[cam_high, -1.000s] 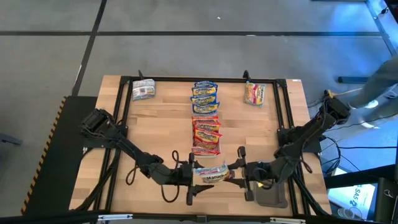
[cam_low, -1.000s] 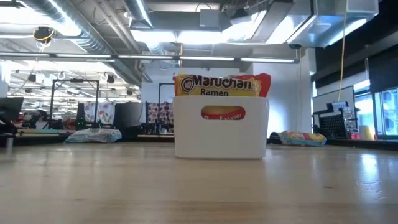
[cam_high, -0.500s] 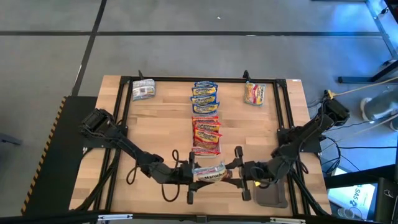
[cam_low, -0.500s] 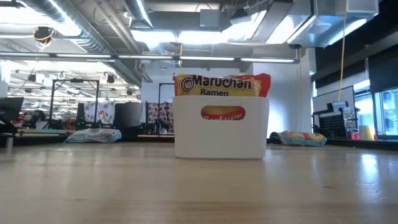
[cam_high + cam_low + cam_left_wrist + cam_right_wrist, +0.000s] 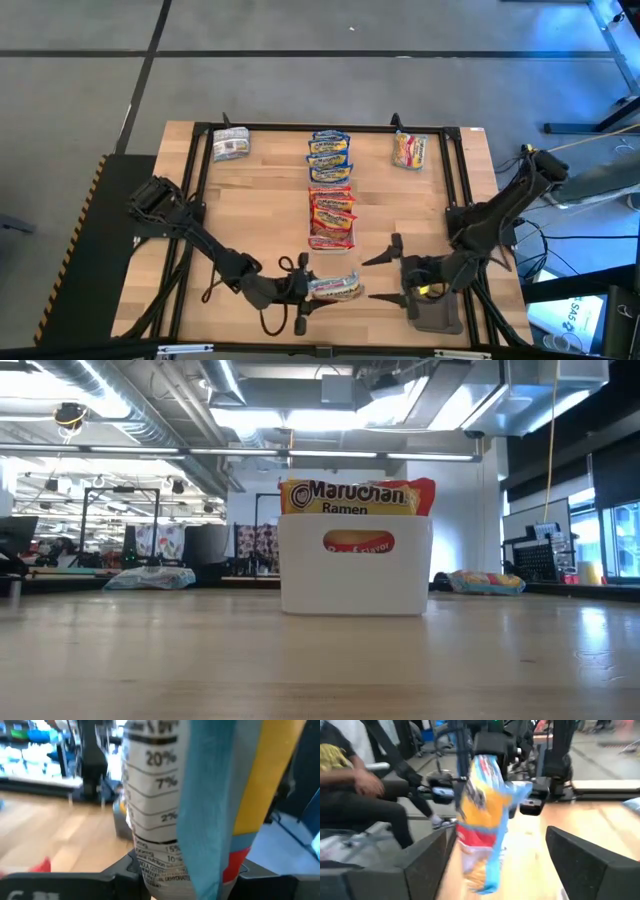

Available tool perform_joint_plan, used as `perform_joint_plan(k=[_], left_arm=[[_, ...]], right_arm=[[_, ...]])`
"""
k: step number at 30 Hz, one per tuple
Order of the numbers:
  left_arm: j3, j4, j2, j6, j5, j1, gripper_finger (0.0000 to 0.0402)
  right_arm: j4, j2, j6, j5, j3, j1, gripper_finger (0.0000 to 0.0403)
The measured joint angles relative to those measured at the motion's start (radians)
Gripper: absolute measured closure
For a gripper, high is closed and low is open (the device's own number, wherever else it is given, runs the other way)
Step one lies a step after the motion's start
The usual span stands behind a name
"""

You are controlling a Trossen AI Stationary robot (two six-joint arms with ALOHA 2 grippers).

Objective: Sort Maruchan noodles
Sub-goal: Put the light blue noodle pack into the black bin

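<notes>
Holding a blue, yellow and red crinkly plastic noodle packet (image 5: 333,287) by one end, the left gripper (image 5: 300,290) hovers well above the near edge of the wooden bench (image 5: 260,200), fingers clamped on the wrapper. Facing it just beyond the packet's free end, the right gripper (image 5: 383,278) has its fingers spread wide and touches nothing. Farther out from both, red-orange packets (image 5: 331,216) and blue-yellow packets (image 5: 328,153) lie in a central row; a silver-grey packet (image 5: 231,145) and another packet (image 5: 409,150) sit at the far corners. Judging by its look, the held packet is light, slippery and springy, with a brittle noodle block inside; gripping a sealed end edge seems safest.
</notes>
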Motion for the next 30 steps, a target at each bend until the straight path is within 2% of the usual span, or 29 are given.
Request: perform_joint_plan(k=[5,10,20,25,30], left_arm=[[0.0,-0.167,0.0,-0.109,-0.003,0.003,0.0278],[0.0,-0.198,0.026,-0.141,0.039,0.027,0.0279],[0.0,-0.198,0.039,-0.143,0.05,0.047,0.0279],[0.0,-0.225,0.039,-0.153,0.049,0.047,0.0279],[0.0,-0.237,0.039,-0.166,0.049,0.047,0.0278]], right_arm=[[-0.042,-0.042,0.07,-0.059,0.006,-0.001,0.0071],[-0.211,-0.019,0.072,-0.143,0.137,-0.076,0.0077],[-0.632,0.2,0.099,-0.365,0.464,-0.22,0.0084],[-0.747,0.304,0.129,-0.477,0.564,-0.259,0.0084],[-0.796,0.368,0.136,-0.495,0.602,-0.282,0.0084]])
